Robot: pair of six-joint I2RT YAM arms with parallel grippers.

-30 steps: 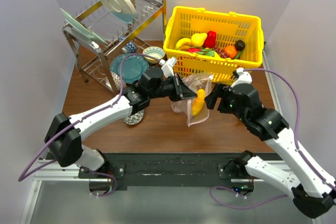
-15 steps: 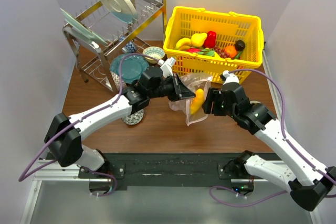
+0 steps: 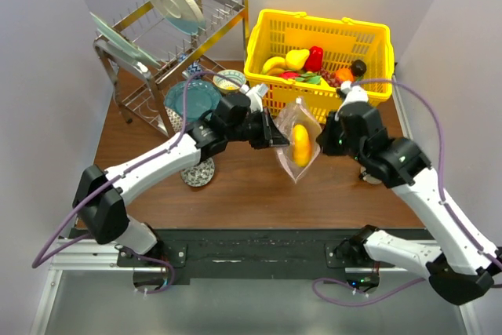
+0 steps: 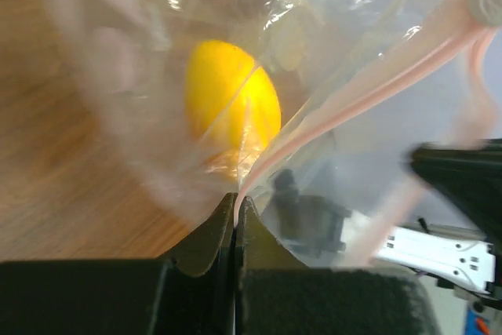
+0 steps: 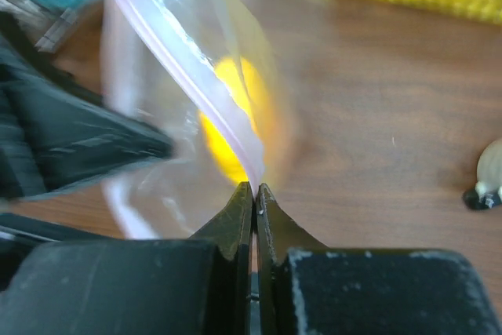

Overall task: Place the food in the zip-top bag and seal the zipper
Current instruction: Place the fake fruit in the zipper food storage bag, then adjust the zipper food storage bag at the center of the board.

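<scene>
We hold the clear, crinkly plastic zip-top bag (image 3: 297, 169) between both arms at the centre of the top view, just below the yellow mesh basket (image 3: 329, 20). It appears to be lifted off the brown wooden table (image 3: 235, 186). Our left gripper (image 3: 281, 141) is pinched tight on the bag's left edge, and our right gripper (image 3: 321, 145) is clamped on its right edge. In each wrist view the jaws press together on the pale pink press-seal zipper strip (image 4: 369, 88). A glossy yellow toy fruit (image 3: 300, 145) sits inside the bag, at mid-frame. More toy food lies in the basket at the upper right.

We judge the film to be thin, limp and slick, with no stiffness of its own. The thicker strip is the only firm place to hold. The fruit looks light, hard and smooth, so it will likely roll to the lowest corner. We would grip the strip at its two ends and keep it taut. Film alone could slip or tear.
</scene>
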